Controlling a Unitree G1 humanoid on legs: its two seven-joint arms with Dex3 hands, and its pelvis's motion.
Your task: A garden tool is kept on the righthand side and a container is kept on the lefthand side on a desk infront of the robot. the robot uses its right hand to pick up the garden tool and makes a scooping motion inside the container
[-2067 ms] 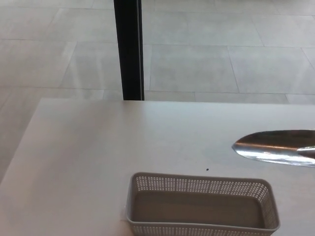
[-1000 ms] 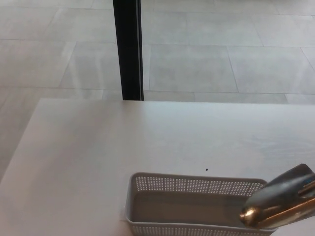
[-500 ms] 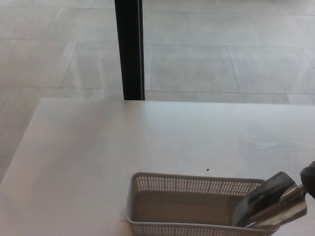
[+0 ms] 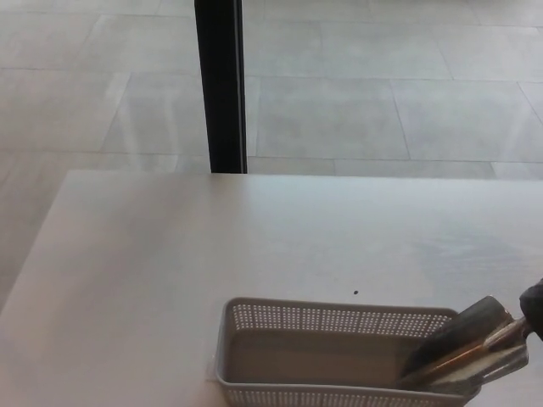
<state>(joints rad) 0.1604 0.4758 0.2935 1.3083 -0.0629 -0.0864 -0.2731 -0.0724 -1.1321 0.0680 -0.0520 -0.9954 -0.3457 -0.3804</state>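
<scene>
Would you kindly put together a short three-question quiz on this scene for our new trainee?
1. True or false: the metal trowel has its blade dipping into the right end of the basket.
2. What does the basket hold besides the blade? A) soil B) nothing visible C) water
3. Fill in: a small dark ____ marks the desk just beyond the basket.

Key: 1 true; 2 B; 3 speck.

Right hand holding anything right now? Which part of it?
The metal trowel, apparently by its handle end at the frame's right edge. None of the right hand shows, so the grip itself cannot be seen. Its blade is inside the basket.
</scene>
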